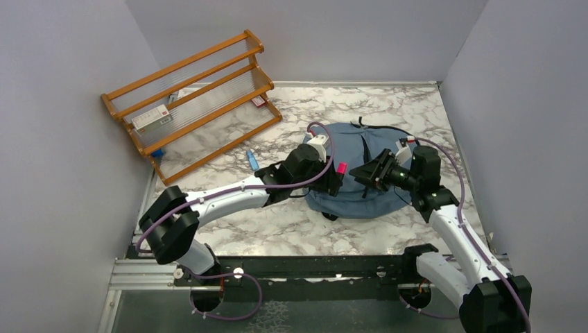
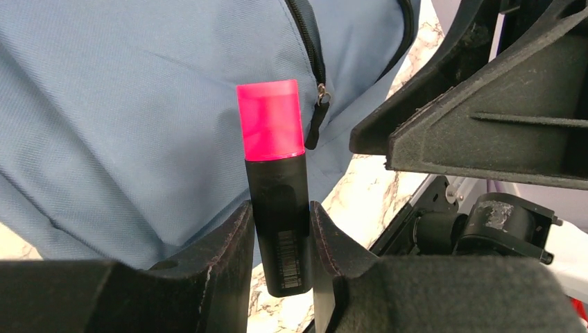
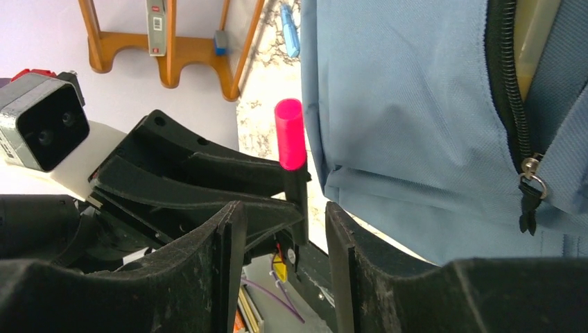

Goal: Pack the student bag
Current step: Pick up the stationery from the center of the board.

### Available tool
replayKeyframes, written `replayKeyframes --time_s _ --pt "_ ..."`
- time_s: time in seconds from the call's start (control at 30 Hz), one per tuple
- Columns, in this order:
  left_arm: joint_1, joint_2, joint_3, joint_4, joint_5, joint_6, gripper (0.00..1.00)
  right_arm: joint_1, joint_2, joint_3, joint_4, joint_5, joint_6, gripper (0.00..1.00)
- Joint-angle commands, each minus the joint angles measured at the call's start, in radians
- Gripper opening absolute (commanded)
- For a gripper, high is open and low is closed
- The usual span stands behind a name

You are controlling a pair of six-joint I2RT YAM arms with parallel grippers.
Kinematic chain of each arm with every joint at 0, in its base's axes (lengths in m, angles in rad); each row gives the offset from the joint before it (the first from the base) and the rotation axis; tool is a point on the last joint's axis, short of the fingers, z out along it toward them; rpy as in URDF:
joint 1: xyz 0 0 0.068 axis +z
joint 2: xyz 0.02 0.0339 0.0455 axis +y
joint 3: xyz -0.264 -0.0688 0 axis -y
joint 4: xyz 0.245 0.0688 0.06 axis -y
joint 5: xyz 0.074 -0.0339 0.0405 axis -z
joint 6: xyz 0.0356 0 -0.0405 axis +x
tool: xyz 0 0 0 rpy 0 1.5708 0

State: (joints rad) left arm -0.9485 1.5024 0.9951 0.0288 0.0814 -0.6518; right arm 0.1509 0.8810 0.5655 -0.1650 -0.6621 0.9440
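The student bag (image 1: 357,149), a large soft backpack of dusty-blue fabric with black straps, lies on the white marble counter (image 1: 277,225) at about 3 o'clock from the middle in the top view. The left gripper (image 2: 281,225) is clamped on the lower body of a black plastic highlighter (image 2: 270,125) with a bright pink cap. The cap sticks out beyond the fingertips, over the 9 o'clock part of the bag. The right gripper (image 3: 284,229) has its jaws apart and holds nothing. It faces the highlighter from the 3 o'clock side, near it but not touching. The black zipper (image 3: 505,76) appears partly open in the right wrist view, with something pale inside, but how wide the mouth is cannot be told. The step in hand is probably to pass the highlighter to the right gripper. To do it well, the right gripper should close on the highlighter's free, pink-capped end. The left gripper should then let go only when the right one holds the highlighter firmly. Otherwise it can fall. The grippers are very close together, so slow moves are needed. The orange-brown wooden rack (image 1: 194,104) at 10 o'clock is well apart.
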Motion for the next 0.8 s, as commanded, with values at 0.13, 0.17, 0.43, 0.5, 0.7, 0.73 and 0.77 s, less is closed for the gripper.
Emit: replayKeyframes --time_s 0.13,0.17,0.43,0.5,0.7,0.73,0.77 --pt "-0.031 0.018 0.041 0.048 0.002 -0.014 0.0 0.046 0.025 -0.016 0.092 0.035 0.028 0.5" --pt "-0.033 0.018 0.039 0.056 0.007 -0.021 0.0 0.048 0.026 -0.021 0.096 0.037 0.03 0.5" --pt "-0.048 0.039 0.052 0.079 0.029 -0.034 0.0 0.06 0.037 -0.062 0.13 0.031 0.045 0.41" --pt "-0.051 0.043 0.057 0.079 0.028 -0.031 0.0 0.061 0.038 -0.065 0.131 0.032 0.045 0.38" --pt "-0.058 0.054 0.063 0.079 0.03 -0.031 0.0 0.064 0.046 -0.071 0.145 0.022 0.049 0.3" --pt "-0.059 0.054 0.064 0.08 0.03 -0.031 0.0 0.064 0.047 -0.072 0.146 0.022 0.049 0.29" --pt "-0.059 0.056 0.066 0.08 0.031 -0.03 0.0 0.065 0.047 -0.074 0.149 0.021 0.048 0.28"
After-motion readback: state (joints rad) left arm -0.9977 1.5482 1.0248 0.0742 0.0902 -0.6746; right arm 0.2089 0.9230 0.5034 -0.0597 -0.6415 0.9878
